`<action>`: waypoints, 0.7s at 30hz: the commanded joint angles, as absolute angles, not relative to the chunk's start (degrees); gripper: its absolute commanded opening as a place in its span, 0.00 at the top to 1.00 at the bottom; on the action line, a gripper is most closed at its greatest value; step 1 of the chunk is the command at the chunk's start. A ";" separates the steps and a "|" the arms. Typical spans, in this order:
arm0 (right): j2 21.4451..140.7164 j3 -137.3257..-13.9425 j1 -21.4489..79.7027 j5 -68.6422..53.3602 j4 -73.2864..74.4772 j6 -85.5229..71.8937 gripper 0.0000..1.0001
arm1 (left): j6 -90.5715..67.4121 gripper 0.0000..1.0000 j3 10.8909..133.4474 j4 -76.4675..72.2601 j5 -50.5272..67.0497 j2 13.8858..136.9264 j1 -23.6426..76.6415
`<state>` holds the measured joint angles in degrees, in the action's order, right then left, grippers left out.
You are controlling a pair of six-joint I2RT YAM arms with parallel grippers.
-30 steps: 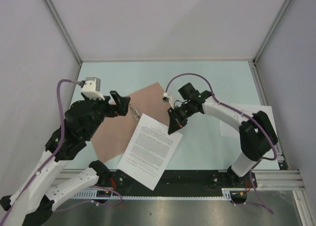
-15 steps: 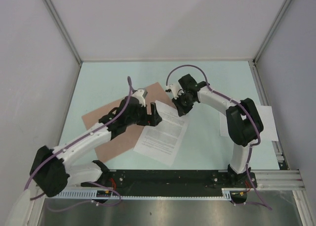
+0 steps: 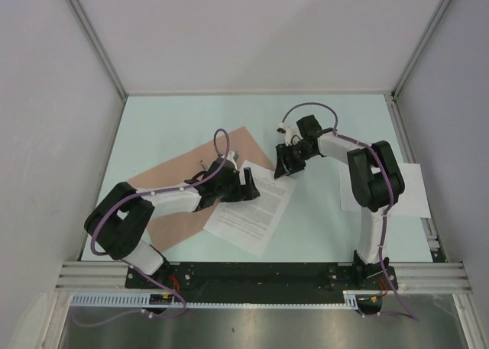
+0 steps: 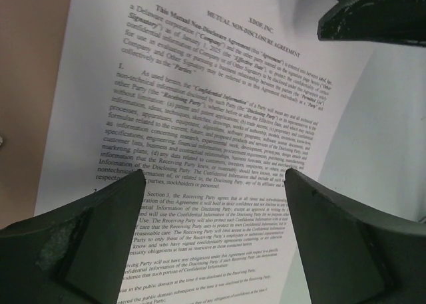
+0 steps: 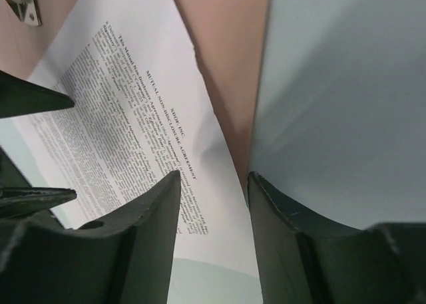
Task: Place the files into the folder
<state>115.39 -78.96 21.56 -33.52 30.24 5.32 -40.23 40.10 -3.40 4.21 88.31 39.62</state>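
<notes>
The salmon folder (image 3: 179,204) lies flat at left centre. The printed file (image 3: 248,211) rests slanted with its upper left part on the folder (image 5: 226,51) and the rest on the table. My left gripper (image 3: 250,185) hovers low over that sheet (image 4: 219,118), open wide, with only text showing between its fingers (image 4: 100,237). My right gripper (image 3: 284,168) stands at the sheet's top right edge (image 5: 133,118), open, with the paper's edge in the gap (image 5: 213,177) between its fingers (image 5: 153,217). A plain white file (image 3: 415,189) lies at the far right, partly under the right arm.
A small metal fastener (image 5: 20,1) sits on the folder near the sheet's corner. The table is pale green (image 3: 321,219), walled on three sides by white panels. The right gripper's fingers (image 4: 373,18) show at the top of the left wrist view.
The printed sheet was carried up and slightly right, still partly on the folder. My right gripper went from shut on it to open. My left arm dropped and stretched out over the sheet.
</notes>
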 commanded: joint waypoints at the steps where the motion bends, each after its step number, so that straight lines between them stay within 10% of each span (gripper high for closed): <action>1: 112.86 -71.22 18.37 -43.76 21.46 -5.79 0.49 | -45.17 0.07 37.62 -8.08 3.25 90.61 40.08; 21: 91.43 -39.12 10.90 -44.47 0.97 -22.23 0.36 | -48.87 0.07 33.75 -11.34 3.87 94.92 40.43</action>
